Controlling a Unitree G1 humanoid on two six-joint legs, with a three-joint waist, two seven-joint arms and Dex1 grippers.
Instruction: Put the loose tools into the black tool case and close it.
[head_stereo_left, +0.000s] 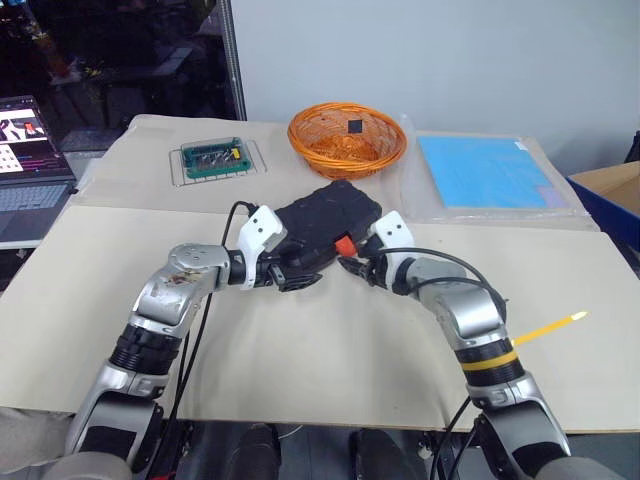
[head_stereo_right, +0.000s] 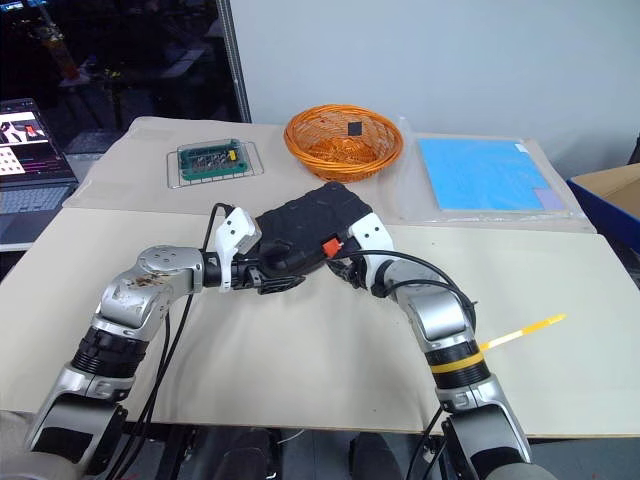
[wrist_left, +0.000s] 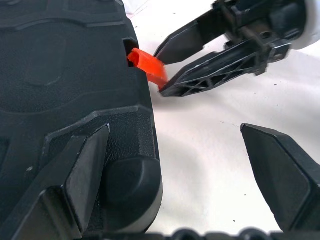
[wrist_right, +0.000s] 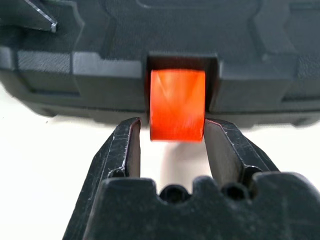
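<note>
The black tool case (head_stereo_left: 325, 218) lies closed, at a slant, in the middle of the table, its orange latch (head_stereo_left: 344, 245) on the near edge. My left gripper (wrist_left: 175, 130) is open wide at the case's near left corner, with one finger over the lid and the other out over bare table. My right gripper (wrist_right: 171, 122) points at the latch (wrist_right: 177, 102). Its two fingers stand on either side of the latch's lower end with thin gaps, open. The loose tools are out of view.
Behind the case stand an orange wicker basket (head_stereo_left: 347, 140) and a green bit holder (head_stereo_left: 213, 157) on a wire rack. A blue sheet (head_stereo_left: 485, 170) lies at the back right, a laptop (head_stereo_left: 30, 170) at the far left. A thin yellow strip sticks out from the yellow band on my right arm.
</note>
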